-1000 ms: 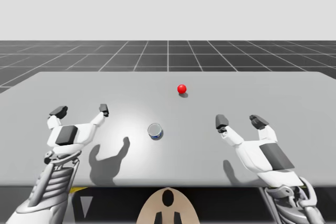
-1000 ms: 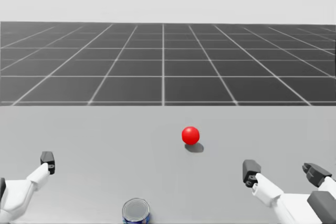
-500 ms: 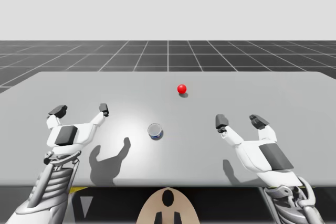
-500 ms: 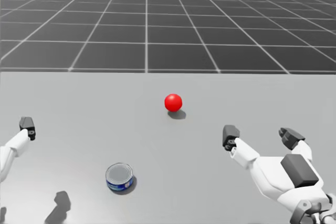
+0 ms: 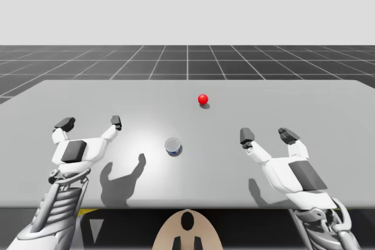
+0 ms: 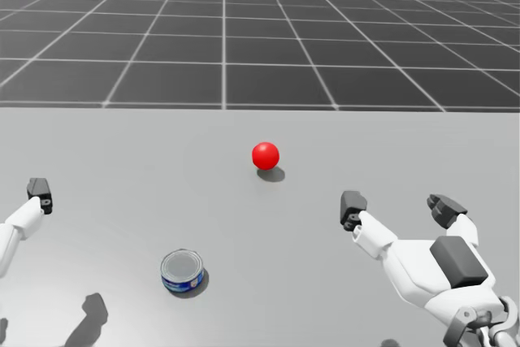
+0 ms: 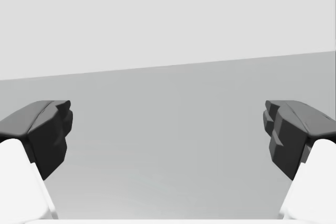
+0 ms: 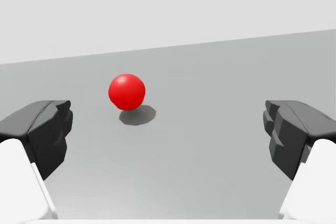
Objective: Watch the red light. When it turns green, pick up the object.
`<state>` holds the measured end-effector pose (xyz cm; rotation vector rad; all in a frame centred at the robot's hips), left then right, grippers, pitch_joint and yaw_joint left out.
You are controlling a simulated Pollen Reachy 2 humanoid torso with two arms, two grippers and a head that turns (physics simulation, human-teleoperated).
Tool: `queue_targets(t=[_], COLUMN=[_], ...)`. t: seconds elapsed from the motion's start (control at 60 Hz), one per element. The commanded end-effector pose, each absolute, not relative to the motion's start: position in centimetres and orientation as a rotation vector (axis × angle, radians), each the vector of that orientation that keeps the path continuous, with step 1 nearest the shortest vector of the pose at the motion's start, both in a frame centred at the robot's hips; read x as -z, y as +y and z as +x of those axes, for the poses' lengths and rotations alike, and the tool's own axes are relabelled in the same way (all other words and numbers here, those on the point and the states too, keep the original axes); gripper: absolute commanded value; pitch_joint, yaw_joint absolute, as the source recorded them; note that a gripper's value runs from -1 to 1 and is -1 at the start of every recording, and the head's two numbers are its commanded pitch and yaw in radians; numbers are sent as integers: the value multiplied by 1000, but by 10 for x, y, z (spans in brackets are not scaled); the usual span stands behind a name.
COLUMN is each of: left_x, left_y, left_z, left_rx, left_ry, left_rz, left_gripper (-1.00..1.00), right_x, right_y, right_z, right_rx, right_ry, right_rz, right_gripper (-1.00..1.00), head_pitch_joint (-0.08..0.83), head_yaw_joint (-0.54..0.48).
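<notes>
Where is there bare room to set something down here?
Bare: the table either side of the red ball, and between the blue can and the left claw or right claw. Nothing crowded; can and ball sit mid-table.

My left gripper [image 5: 90,123] and right gripper [image 5: 267,136] hover wide open, well apart.

I count one light [image 5: 203,99], a single red ball. There is one can [image 5: 173,146], short and round, with a blue side and a silver top. One grey table [image 5: 304,106] carries them both, so two loose things stand on it. Over the table I have two grippers, my left gripper [image 5: 90,123] and my right gripper [image 5: 267,136]. Each has two dark-tipped fingers [image 5: 116,122], which makes four fingers in all.
</notes>
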<state>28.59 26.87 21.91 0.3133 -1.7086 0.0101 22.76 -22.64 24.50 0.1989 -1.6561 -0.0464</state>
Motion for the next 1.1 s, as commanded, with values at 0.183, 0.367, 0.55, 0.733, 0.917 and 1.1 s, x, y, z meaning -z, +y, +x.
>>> queue_targets(t=[0.183,0.367,0.55,0.733,0.917,1.1], left_x=[-219,-219,-218,-218,-217,-216], left_y=[268,267,267,267,267,267], left_z=[285,285,286,286,286,286], left_rx=[-8,-6,-4,-1,1,8], left_ry=[-1704,-1702,-1701,-1698,-1696,-1691], left_rz=[308,307,305,305,306,306], left_gripper=[-1000,-1000,-1000,-1000,-1000,-1000], right_x=[-243,-243,-243,-243,-242,-242], right_y=[-223,-222,-223,-223,-223,-222], right_z=[227,227,227,226,226,226], right_rx=[68,65,63,60,56,51], right_ry=[-1652,-1652,-1654,-1656,-1656,-1650], right_rz=[220,220,214,210,208,211], right_gripper=[-1000,-1000,-1000,-1000,-1000,-1000], head_pitch_joint=[413,416,418,422,444,541], head_yaw_joint=[-96,-94,-95,-95,-81,-1])
